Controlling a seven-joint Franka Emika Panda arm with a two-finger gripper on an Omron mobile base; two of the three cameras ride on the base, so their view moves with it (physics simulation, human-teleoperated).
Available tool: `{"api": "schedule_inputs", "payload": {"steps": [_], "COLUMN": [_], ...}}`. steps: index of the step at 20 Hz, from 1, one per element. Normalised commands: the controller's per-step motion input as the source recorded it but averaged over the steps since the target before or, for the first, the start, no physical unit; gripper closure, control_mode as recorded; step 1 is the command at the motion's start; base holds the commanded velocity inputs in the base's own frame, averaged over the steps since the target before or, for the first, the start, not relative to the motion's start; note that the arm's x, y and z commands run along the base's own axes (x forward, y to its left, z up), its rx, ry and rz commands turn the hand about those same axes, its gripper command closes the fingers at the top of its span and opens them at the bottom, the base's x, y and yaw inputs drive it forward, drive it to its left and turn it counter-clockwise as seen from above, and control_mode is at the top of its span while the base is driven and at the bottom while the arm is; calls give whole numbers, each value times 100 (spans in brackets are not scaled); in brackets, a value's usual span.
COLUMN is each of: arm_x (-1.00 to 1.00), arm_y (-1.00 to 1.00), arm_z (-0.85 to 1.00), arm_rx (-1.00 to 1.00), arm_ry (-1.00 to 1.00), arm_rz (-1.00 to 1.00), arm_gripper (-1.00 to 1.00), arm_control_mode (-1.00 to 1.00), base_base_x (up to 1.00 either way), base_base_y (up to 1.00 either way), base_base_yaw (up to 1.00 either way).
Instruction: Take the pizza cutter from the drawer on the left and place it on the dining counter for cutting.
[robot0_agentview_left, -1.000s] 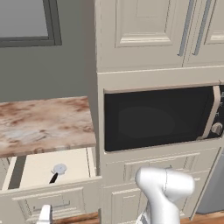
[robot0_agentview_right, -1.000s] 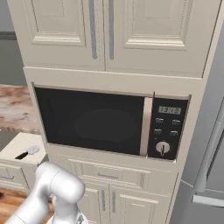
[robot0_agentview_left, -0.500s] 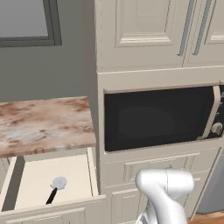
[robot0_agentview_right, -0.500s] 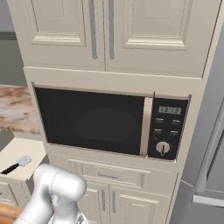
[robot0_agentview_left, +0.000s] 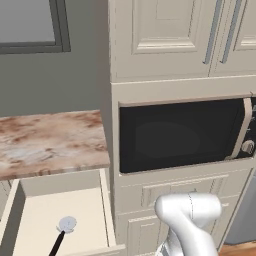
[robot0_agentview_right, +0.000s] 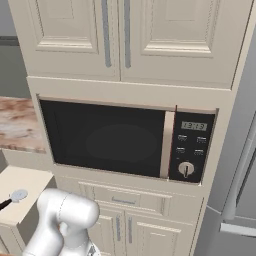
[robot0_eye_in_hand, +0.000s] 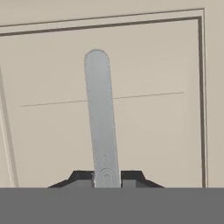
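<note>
1. Pizza cutter (robot0_agentview_left: 63, 230) lies flat in the open drawer (robot0_agentview_left: 35, 220), wheel toward the middle of the floor, black handle running down toward the front edge. In the right base view it sits at the far left (robot0_agentview_right: 14, 197), handle partly cut off by the frame.
2. Hand camera looks straight at a cream panel front with a slim silver bar handle (robot0_eye_in_hand: 102, 127) running up from between the fingertips (robot0_eye_in_hand: 78, 177). Gripper (robot0_eye_in_hand: 105, 178) straddles the bar's near end. Jaw state: can't tell whether they pinch the bar or just flank it; the tips are mostly hidden at the bottom.
3. Probably this is the drawer's own handle, but the hand view alone doesn't confirm which front it is.
4. Risks from here:
   - If the jaws are clamped on the bar, any base or arm motion drags the drawer, jolts the cutter and slides it to a new spot.
   - The cutter lies flat and the floor is smooth and plain, so a knock against the drawer front could send it toward a side wall or corner, where a top-down pinch gets awkward.
   - The handle is thin and lies flat, so a grasp across it needs the fingers down at the floor. Too shallow slips off; too deep jams the tips.
   - The worktop (robot0_agentview_left: 50, 142) overhangs the drawer's back edge. Reaching in from above risks the wrist clipping that lip.
   - The dining counter is out of frame, so the carry needs a base move. A loose grip could drop the cutter then.
</note>
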Motion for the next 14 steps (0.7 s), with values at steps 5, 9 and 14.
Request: {"api": "schedule_inputs", "payload": {"steps": [5, 9, 14], "arm_x": [-48, -56, -33], "arm_y": [0, 0, 0], "arm_z": [0, 12, 64], "arm_rx": [0, 0, 0], "arm_ry": [0, 0, 0], "arm_rz": [0, 0, -1], "arm_gripper": [-100, -100, -100], "arm_control_mode": [-100, -100, -100], "base_base_x": [0, 0, 0], "base_base_y": [0, 0, 0], "base_base_yaw": [0, 0, 0]}}
